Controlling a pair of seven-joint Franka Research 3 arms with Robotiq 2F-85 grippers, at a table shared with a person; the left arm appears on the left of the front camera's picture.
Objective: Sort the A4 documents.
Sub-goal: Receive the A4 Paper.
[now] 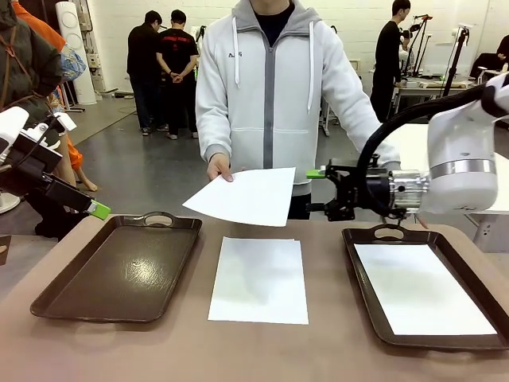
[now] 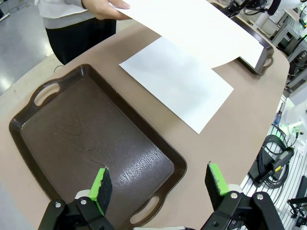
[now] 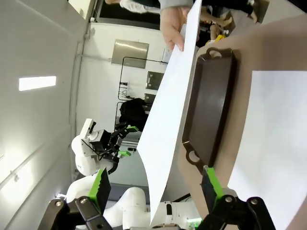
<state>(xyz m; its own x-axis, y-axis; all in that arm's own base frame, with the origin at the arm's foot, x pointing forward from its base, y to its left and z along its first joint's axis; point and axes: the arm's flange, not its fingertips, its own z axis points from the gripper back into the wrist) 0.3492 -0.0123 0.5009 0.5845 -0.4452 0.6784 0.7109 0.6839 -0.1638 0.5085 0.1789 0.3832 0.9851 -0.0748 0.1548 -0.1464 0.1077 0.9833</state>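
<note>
Right gripper (image 1: pixel 316 191) level, gaping — beside the raised A4 document (image 1: pixel 246 195)

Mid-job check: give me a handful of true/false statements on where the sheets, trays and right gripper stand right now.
1. The left tray holds no paper. True.
2. The right tray is bare too. False: a white sheet lies flat in it.
3. The person's hand holds a loose sheet in the air over the far side of the table. True.
4. The right gripper is clamped on that loose sheet. False: its jaws stand open, not closed on the paper.
5. The middle paper lies flat on the table between the two trays. True.
</note>
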